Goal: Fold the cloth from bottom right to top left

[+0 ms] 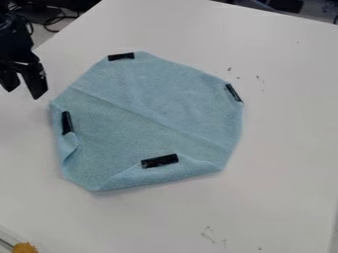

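A light blue cloth point(145, 113) lies on the white table, roughly eight-sided, with a crease running from its upper left to its lower right. Black strips mark four of its edges: top left, right, left and bottom. Along the bottom and left its edges are folded inward over the cloth. The black gripper point(23, 94) hangs at the upper left, beside the cloth and apart from it, its two fingers spread open with nothing between them.
The white table point(284, 188) has small dark marks at the upper right and near the bottom. Its far left edge runs behind the arm, with cables beyond. An orange-yellow object point(25, 247) sits in the bottom left corner.
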### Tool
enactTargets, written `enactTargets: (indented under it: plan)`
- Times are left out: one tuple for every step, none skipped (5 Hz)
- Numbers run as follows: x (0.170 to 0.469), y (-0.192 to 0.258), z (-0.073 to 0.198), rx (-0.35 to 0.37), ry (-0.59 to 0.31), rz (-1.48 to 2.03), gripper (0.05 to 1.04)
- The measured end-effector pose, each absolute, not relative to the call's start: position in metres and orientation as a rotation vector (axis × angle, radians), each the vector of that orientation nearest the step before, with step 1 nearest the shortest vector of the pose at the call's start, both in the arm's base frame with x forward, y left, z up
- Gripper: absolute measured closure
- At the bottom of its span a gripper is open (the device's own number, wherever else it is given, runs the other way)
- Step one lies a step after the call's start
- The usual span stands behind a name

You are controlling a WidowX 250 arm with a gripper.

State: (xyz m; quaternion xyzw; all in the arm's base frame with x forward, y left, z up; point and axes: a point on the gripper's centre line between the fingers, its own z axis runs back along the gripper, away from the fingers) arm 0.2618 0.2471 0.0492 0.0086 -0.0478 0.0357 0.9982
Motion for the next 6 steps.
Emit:
enactTargets:
  plan:
    - [0.26,0.243,0.037,-0.006,-0.076,0.077,0.083]
    - [0.261,0.227,0.034,0.035,-0.121,0.064,0.083]
    - [0.264,0.208,0.059,0.145,-0.243,0.015,0.083]
    - [0.265,0.17,0.076,0.176,-0.282,0.011,0.083]
    - [0.264,0.133,0.075,0.174,-0.3,0.009,0.083]
    - [0.275,0.096,0.074,0.157,-0.283,-0.03,0.083]
